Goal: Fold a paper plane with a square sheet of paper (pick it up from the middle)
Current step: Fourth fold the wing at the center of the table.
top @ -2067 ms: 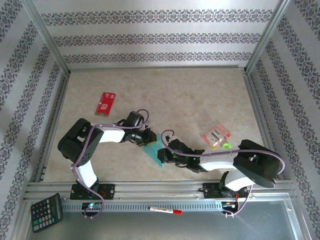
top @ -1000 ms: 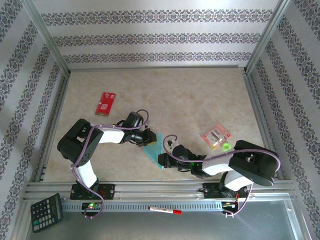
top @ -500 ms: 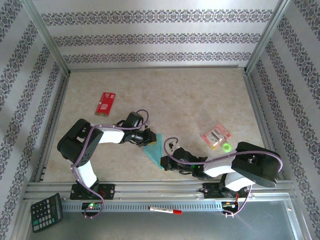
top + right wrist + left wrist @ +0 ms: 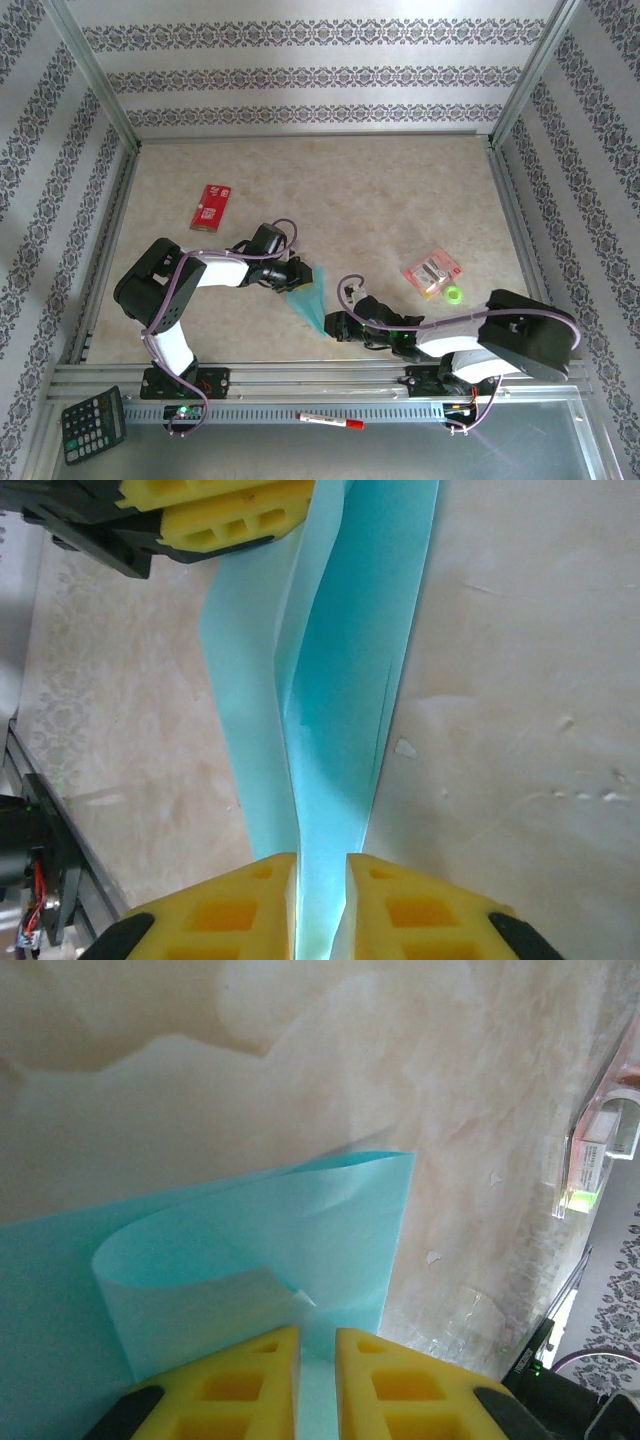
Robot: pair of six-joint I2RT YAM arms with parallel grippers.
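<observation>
From above, the folded blue sheet of paper [image 4: 308, 300] sat near the front of the table [image 4: 400, 200], between the left tool [image 4: 296, 279] and the right tool [image 4: 332, 325]. In the left wrist view, the left tool stood part open over its curled end. In the right wrist view, the right tool stood part open at its narrow end.

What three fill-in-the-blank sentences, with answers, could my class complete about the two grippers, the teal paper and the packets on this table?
The left gripper and right gripper are both at the teal paper, with fingers coloured ____.
In the top view, the red packet lies to the ____ of the paper.
The small pink packet lies to the paper's ____.
Missing words: yellow; left; right.
</observation>
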